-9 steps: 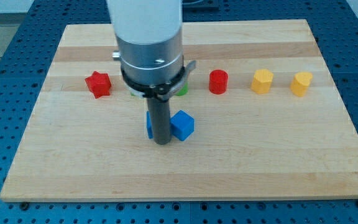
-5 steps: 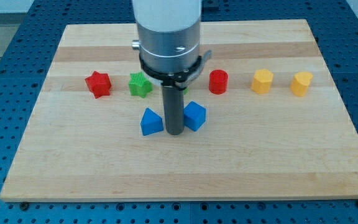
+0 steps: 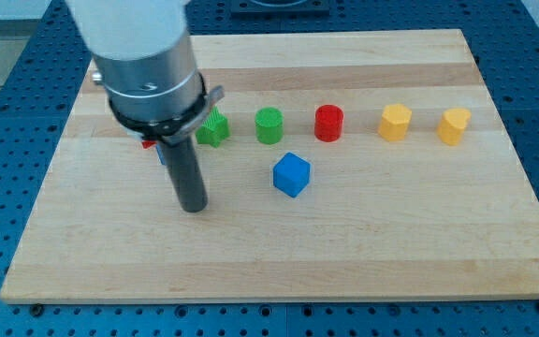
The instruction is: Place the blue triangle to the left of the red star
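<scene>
Nearest the view's bottom, the tip (image 3: 193, 208) stands on bare board (image 3: 363, 253). It is a plain rod with nothing to clench, so it holds nothing and seems to touch no block. The blue cube (image 3: 291, 174) sits well to its right. Just above the tip, a blue sliver beside the rod is, I take it, the blue triangle (image 3: 160, 155). It lies close under a scrap of red that must be the red star (image 3: 147, 143), and the arm hides most of both. To finish well, I'd bring the tip round to the triangle's right and lower side and nudge it left in short strokes, passing below the star without knocking it, until it clears the star's left edge. Further back runs the row: green star (image 3: 215, 128), green cylinder (image 3: 269, 124), red cylinder (image 3: 328, 123), and two yellow blocks (image 3: 395, 122) (image 3: 455, 125). Counted: two blue, two red, two green, two yellow, eight in all.
</scene>
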Available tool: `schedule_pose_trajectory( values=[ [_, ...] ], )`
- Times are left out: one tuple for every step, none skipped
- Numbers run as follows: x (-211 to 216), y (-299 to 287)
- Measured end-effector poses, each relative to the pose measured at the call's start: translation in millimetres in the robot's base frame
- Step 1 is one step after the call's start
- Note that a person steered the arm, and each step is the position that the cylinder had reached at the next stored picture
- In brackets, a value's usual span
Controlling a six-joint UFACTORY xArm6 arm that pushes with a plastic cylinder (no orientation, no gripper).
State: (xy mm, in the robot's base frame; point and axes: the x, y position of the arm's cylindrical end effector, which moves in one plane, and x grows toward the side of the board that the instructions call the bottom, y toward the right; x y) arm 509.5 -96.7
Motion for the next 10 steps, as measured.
schedule_pose_trajectory(
  values=[
    [-36.7, 28.9],
    [-50.0, 48.1],
    [-56.5, 34.3],
    [-61.7, 1.7],
    [-69.6, -20.6],
    [-82.6, -40.4],
    [-80.0, -48.5],
    [-61.6, -49.5],
    [-58.7, -68.7],
    [-57.3, -89.4]
  ],
)
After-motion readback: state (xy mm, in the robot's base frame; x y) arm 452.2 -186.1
